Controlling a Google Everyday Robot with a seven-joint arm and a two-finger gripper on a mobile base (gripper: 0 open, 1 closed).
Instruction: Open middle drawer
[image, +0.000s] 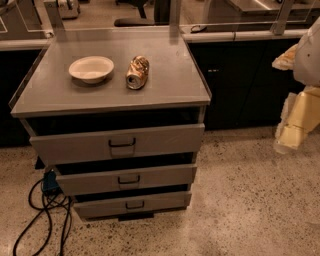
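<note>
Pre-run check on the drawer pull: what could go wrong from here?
1. The gripper hangs at the right edge, well away from the cabinet. The middle drawer has a small handle between two look-alike ones, so a wrong grab seems possible.
2. The can lies on its side on the cabinet top beside the bowl; a jerky pull might roll it.
3. Cables loop on the floor left of the cabinet, a possible snag.

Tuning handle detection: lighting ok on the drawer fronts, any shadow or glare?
Camera view: warm, dim cast overall; the middle drawer front is evenly lit, its black handle readable, under a dark shadowed gap; mild sheen on the cabinet top, no harsh glare; the tool, off at the right edge, is lit brighter.
</note>
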